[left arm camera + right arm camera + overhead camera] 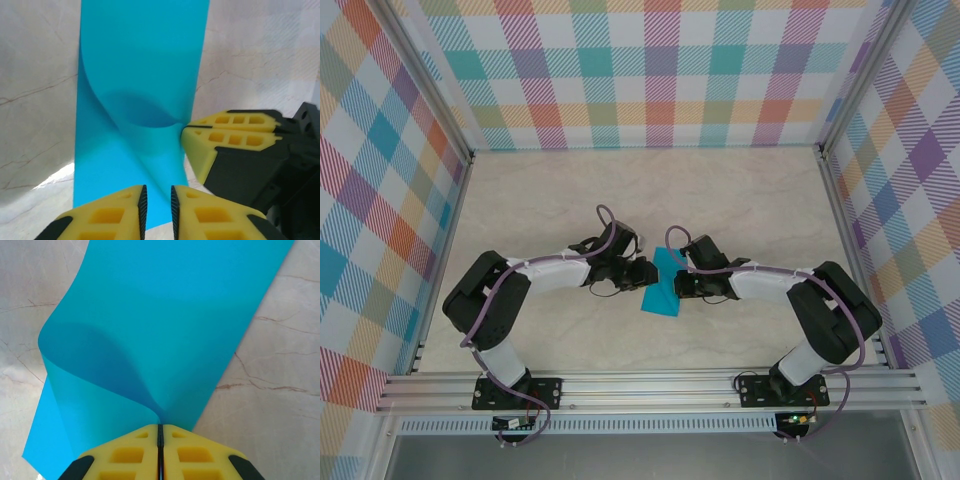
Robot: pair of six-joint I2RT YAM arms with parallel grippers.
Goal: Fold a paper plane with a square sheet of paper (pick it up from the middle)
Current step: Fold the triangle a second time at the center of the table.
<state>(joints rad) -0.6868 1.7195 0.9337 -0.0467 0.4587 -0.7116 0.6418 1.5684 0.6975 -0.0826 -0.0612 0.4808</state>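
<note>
Fingertips of the right hand [160,429] are pressed flat together, clamped on one edge of the square sheet of paper [165,315] about midway along it. From that pinch the sheet lifts into a soft rolled curl, while its far part lies flat on the tabletop [280,365]. The left hand [157,200] sits over the opposite edge of the sheet with a narrow gap between its jaws; it looks unclenched, and whether any paper runs into that gap I cannot tell. In the top view both forearms lie low and reach inward, wrists facing each other across the sheet.

Judging by the curl, the paper is very light and limp: it will bow instead of holding a line, slide easily on the smooth stone-patterned surface, and keep any crease pressed into it. A mid-edge grip, close to the fold line, seems the safest place to hold.
</note>
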